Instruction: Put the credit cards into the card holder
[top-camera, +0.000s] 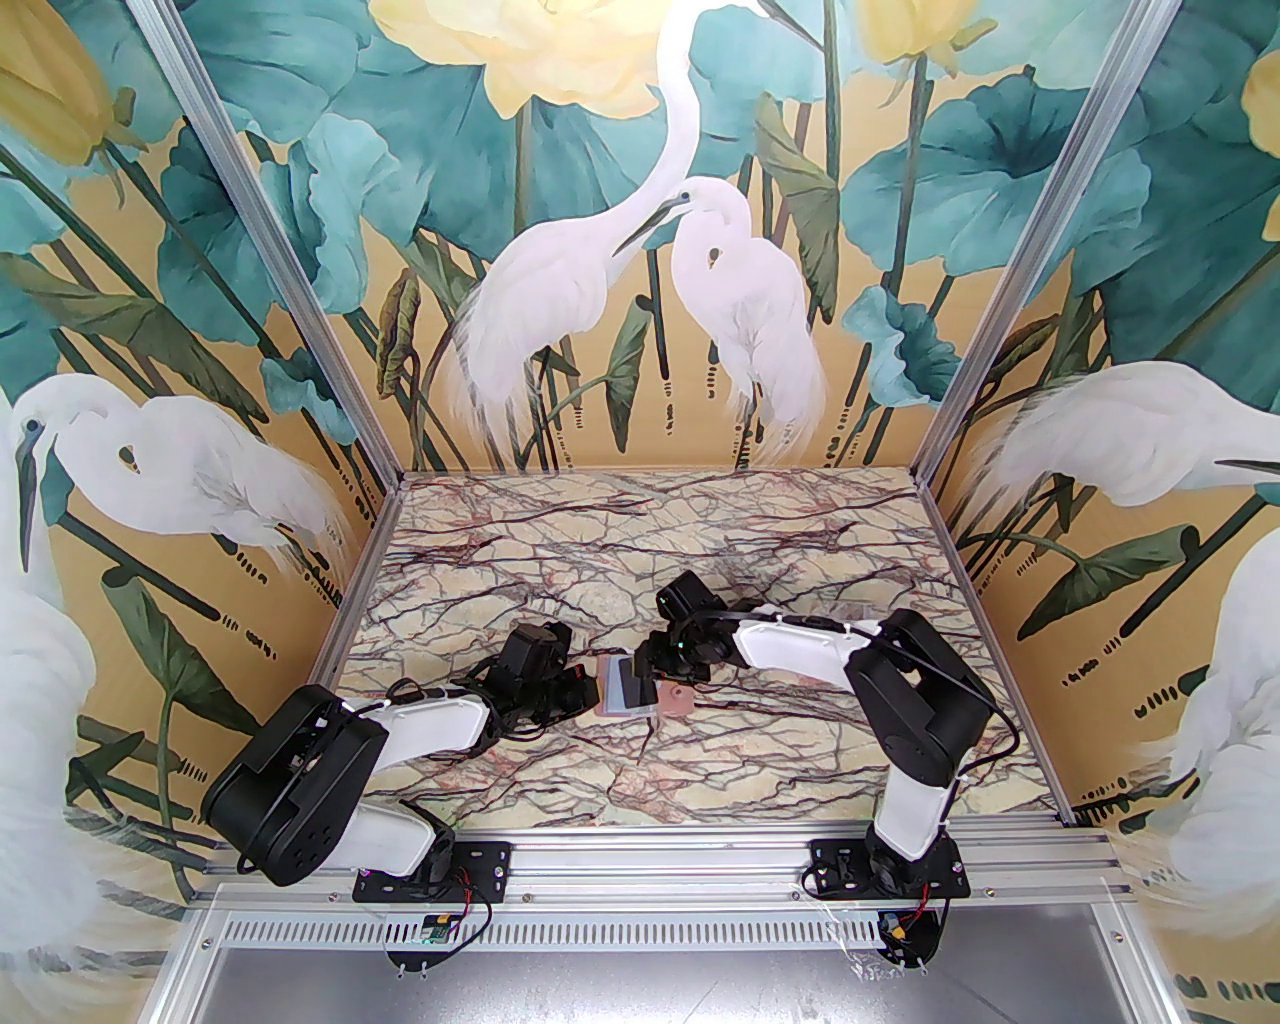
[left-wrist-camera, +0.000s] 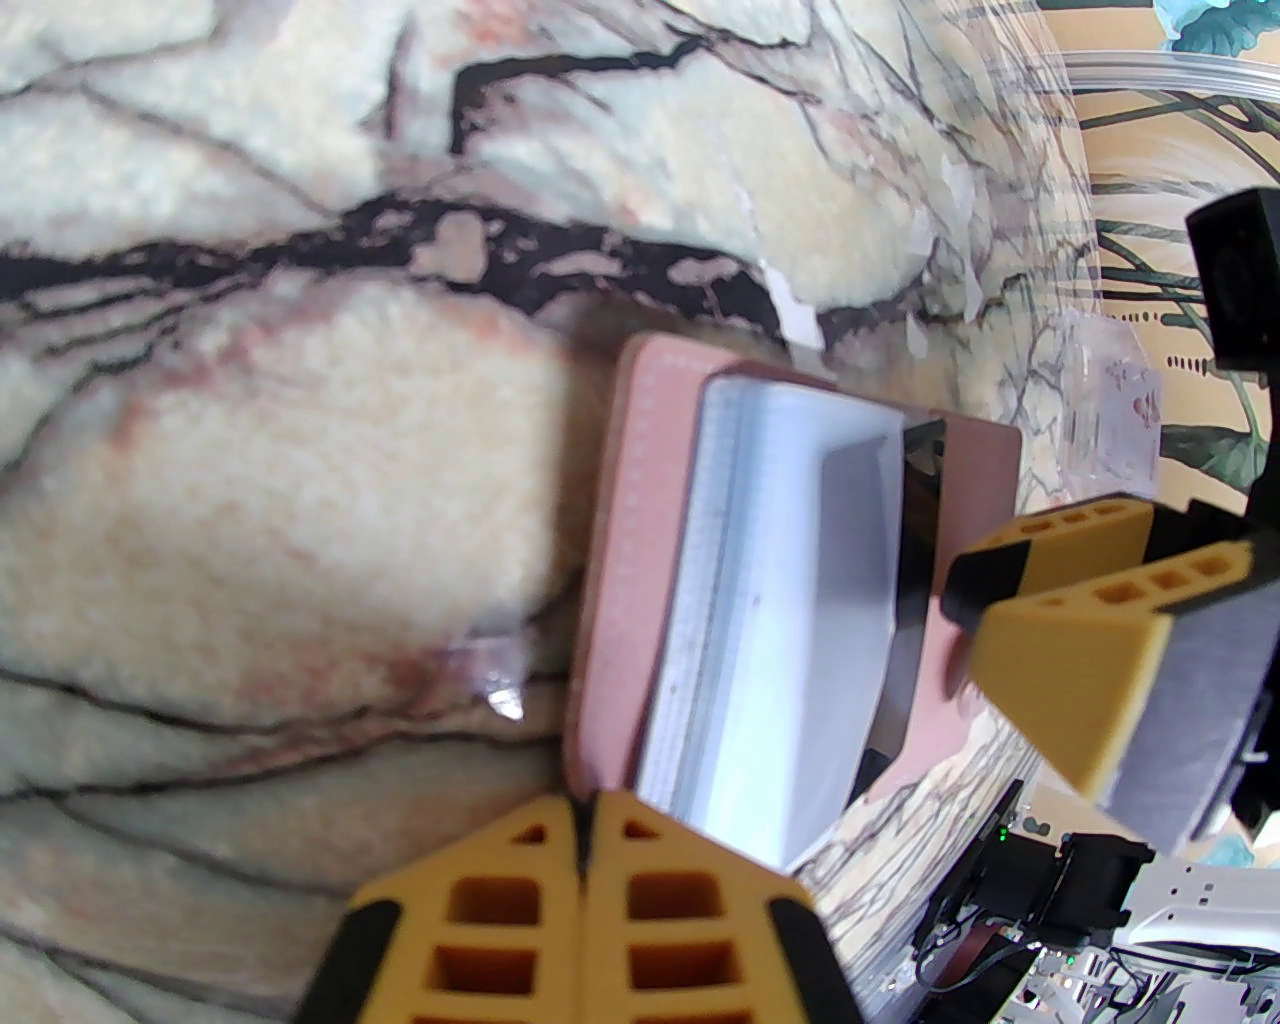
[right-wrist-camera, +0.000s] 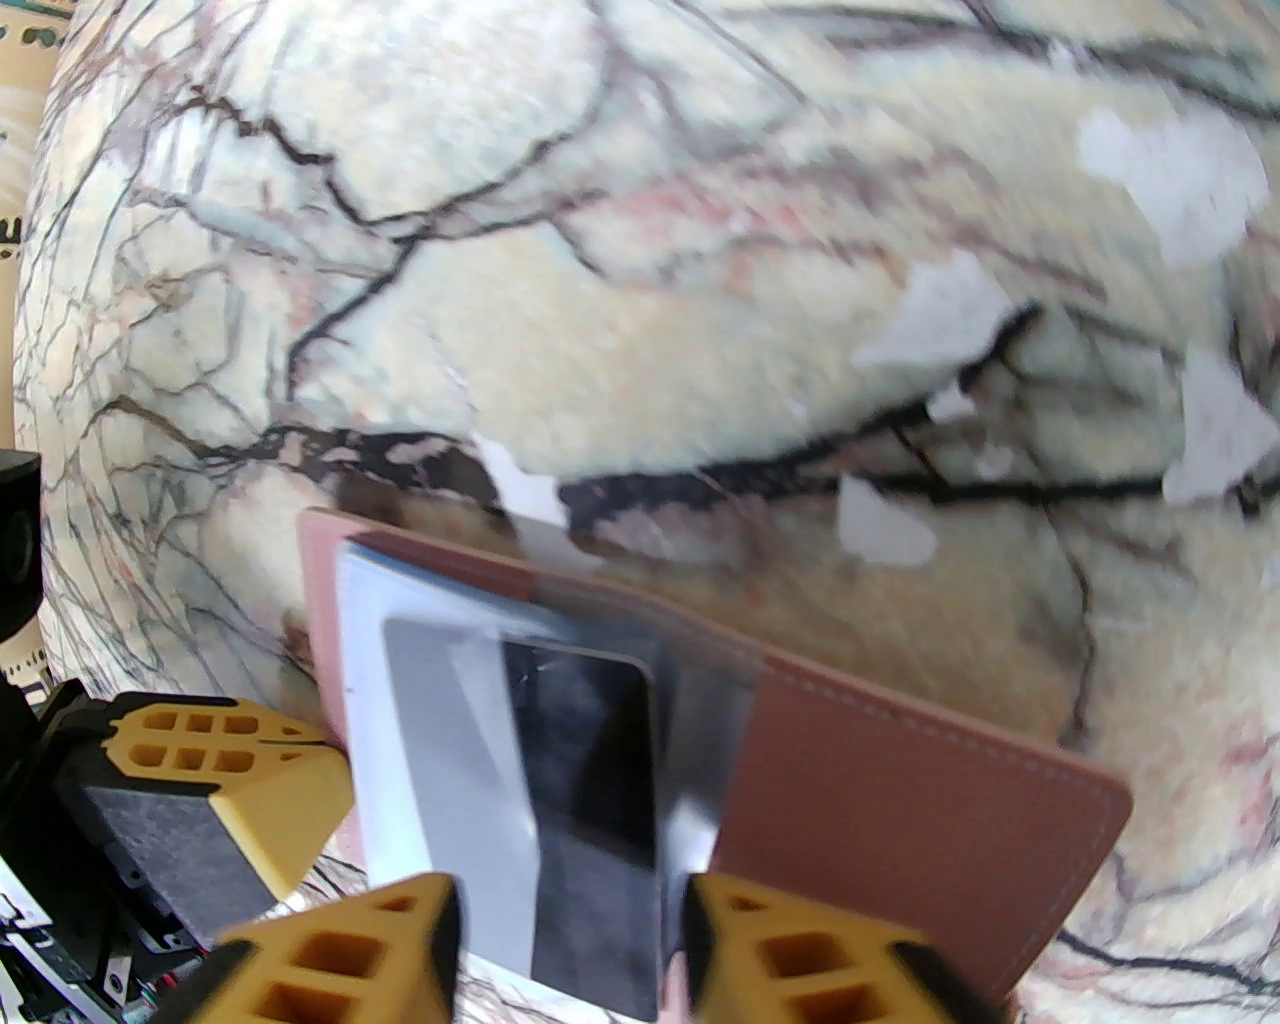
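The left gripper (left-wrist-camera: 583, 815) sits at the left edge of the card holder (left-wrist-camera: 620, 560). Its jaws are pressed together at the corner of the pink cover, and it cannot be told whether they pinch any of it.

The card holder is a small, flat, dusty-pink wallet with pale stitching. It lies open on the marble-veined surface (top-camera: 650, 540) between the two grippers, showing a shiny grey-blue lining. A dark, see-through credit card (right-wrist-camera: 590, 760) with rounded corners lies on that lining, angled towards the holder's right half.

The right gripper (right-wrist-camera: 570, 890) is at the holder's right side. Its jaws are apart, one on each side of the card's near end, with a sliver of gap at each edge.

Beyond the holder's right side and well apart from it, what look like loose cards (left-wrist-camera: 1125, 400), clear and flat, rest on the surface.
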